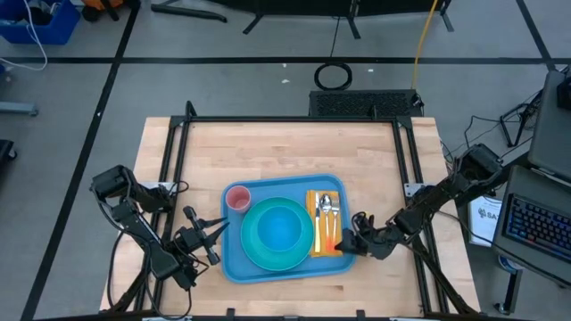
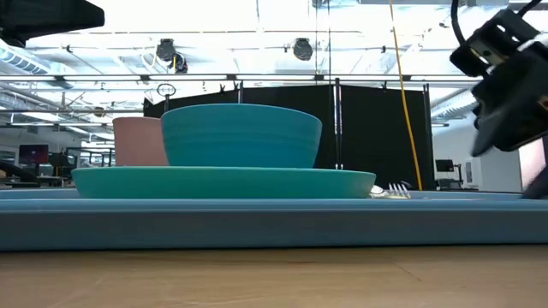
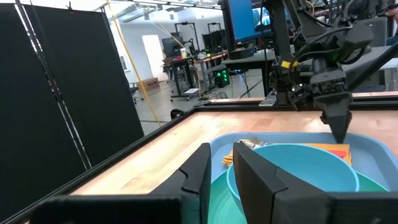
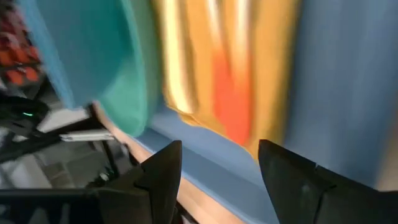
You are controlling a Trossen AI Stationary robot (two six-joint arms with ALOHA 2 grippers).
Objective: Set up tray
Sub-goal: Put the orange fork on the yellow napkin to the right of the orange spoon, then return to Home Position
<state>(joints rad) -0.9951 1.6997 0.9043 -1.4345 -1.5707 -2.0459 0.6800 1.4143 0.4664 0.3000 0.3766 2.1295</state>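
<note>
Tray (image 1: pixel 234 260), blue and rimmed, lies on my bench (image 1: pixel 285 152) toward its near edge, carrying a pink cup (image 1: pixel 238 198), a blue bowl (image 1: pixel 278 230) on a cyan plate (image 1: pixel 252 252), and cutlery (image 1: pixel 327 210) on an orange napkin (image 1: pixel 314 203). My right gripper (image 1: pixel 350 242) hangs with fingers spread just over the tray's napkin-side rim, and my left gripper (image 1: pixel 212 239), fingers slightly parted and holding nothing, sits just off the opposite rim. From here I judge the risk to be my right fingers snagging the napkin's edge and dragging the cutlery askew, or either gripper nudging the rim and sliding the whole tray.

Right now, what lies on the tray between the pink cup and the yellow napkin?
In the high view, the cyan plate with the blue bowl on it lies between the pink cup and the yellow napkin, on the tray.
</note>
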